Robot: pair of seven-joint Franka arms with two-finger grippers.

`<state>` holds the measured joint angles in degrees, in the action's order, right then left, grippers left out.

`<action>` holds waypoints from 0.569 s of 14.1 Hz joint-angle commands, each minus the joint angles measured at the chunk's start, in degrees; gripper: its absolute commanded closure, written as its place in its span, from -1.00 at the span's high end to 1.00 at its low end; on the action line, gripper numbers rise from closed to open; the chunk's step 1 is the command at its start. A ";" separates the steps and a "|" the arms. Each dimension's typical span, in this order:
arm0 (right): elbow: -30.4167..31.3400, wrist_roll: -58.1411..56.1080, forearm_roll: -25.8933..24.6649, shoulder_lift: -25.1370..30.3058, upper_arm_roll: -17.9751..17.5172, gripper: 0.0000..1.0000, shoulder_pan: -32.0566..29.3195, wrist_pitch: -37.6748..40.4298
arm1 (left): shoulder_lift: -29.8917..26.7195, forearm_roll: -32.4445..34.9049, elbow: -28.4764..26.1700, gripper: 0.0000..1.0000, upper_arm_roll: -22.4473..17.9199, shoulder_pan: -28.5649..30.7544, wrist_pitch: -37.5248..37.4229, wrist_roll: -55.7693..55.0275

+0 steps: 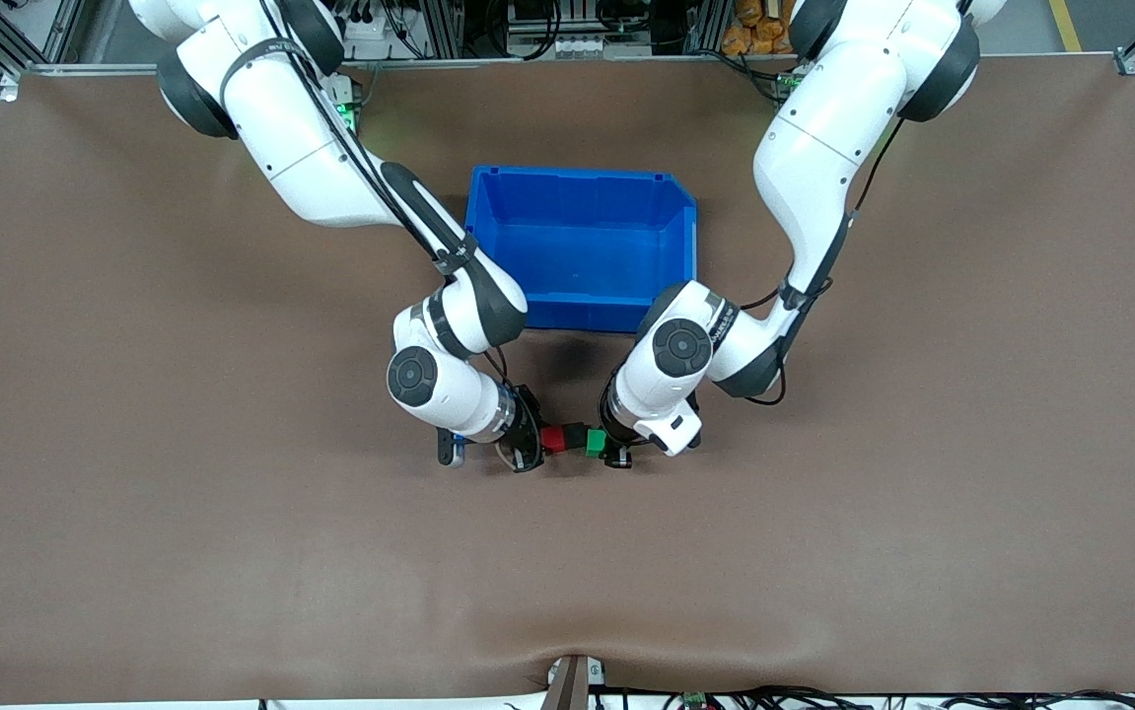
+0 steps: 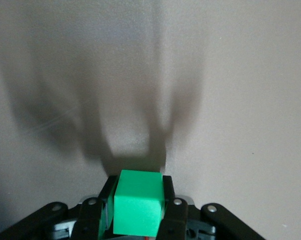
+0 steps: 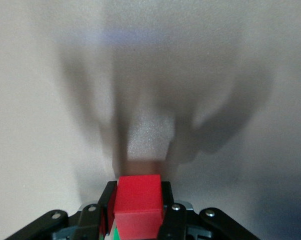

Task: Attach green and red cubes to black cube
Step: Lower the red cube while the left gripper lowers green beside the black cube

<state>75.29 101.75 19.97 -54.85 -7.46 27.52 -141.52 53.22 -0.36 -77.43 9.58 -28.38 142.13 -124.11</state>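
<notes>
I have the left gripper (image 1: pixel 610 446) clamping the green cube (image 1: pixel 596 441) and the right gripper (image 1: pixel 532 444) clamping the red cube (image 1: pixel 555 439) against the black cube (image 1: pixel 576 435); next I release gently.

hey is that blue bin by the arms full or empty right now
Empty. The front view shows the blue bin's bare floor and walls, with nothing inside. The red cube and green cube are outside it, held over the table.

The black cube (image 1: pixel 575 436) is plainly visible between the red cube (image 1: pixel 555 439) and green cube (image 1: pixel 596 441) in the front view. Both wrist views cut off the cubes' lower ends, and the black one doesn't show there at all.
</notes>
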 commanded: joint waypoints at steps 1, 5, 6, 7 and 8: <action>-3.04 1.00 0.60 -3.07 0.69 -0.19 1.39 -1.74 | -0.66 -1.66 1.05 -1.00 1.06 -0.63 -1.24 -0.69; -3.04 0.56 0.33 -2.11 2.62 1.00 1.13 -0.78 | -0.57 -1.66 1.05 -1.00 1.06 -0.71 -1.33 -0.60; -3.04 0.47 0.33 -1.32 2.71 1.00 0.61 -0.08 | -0.66 -1.57 1.05 -1.00 1.06 -0.63 -1.24 -0.52; -3.13 0.47 0.24 -0.79 2.80 1.00 0.34 0.97 | -0.57 -1.57 0.96 -1.00 1.06 -0.54 -1.24 -0.51; -3.22 0.38 0.33 0.00 2.97 1.00 -0.10 2.38 | -0.66 -1.66 0.88 -1.00 1.06 -0.54 -1.33 -0.51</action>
<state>73.62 101.81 19.97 -55.80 -5.14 27.71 -141.96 53.04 -1.03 -76.70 10.86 -28.75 141.49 -124.11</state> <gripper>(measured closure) 0.128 0.599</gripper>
